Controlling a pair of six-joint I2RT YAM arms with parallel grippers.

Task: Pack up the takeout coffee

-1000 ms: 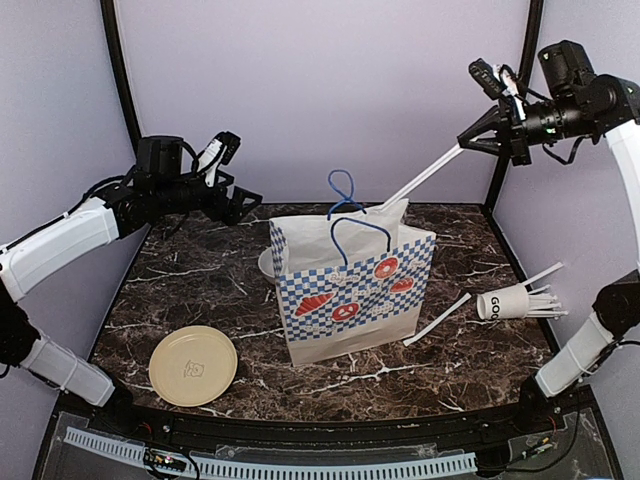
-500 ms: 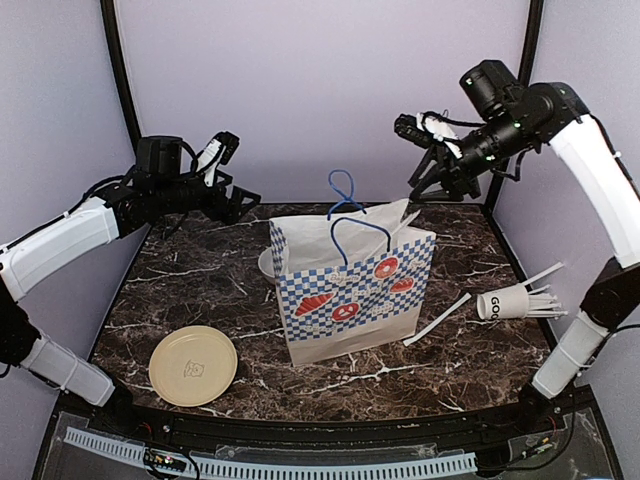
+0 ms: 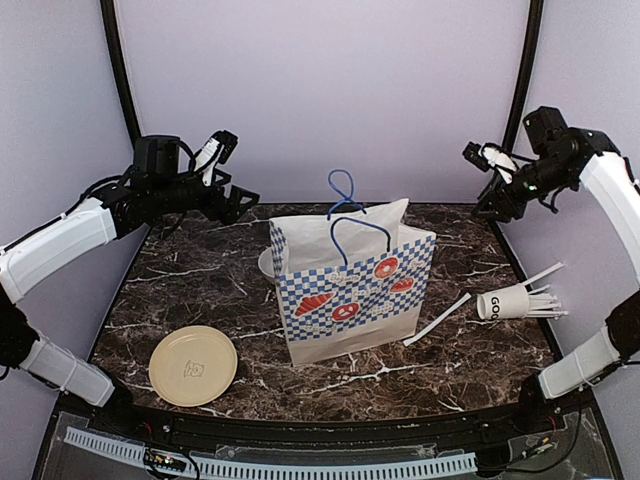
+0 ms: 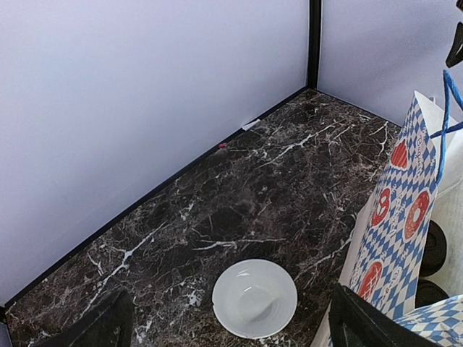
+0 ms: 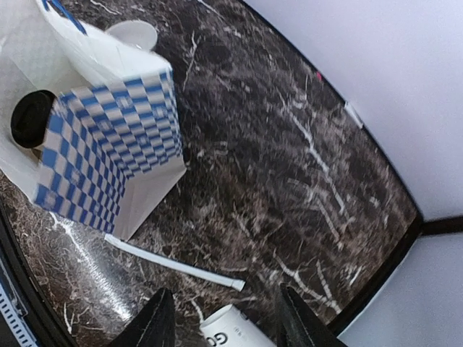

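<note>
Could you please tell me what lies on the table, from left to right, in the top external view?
plate → bowl → paper bag → loose stick → tipped cup holding more sticks

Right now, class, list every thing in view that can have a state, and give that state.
paper bag, upright, mouth open
lidded cup, inside the bag, capped
cup of sticks, tipped on its side
loose stick, lying flat beside the bag
white bowl, upright, empty
tan plate, flat, empty
left gripper, open, empty
right gripper, open, empty
</note>
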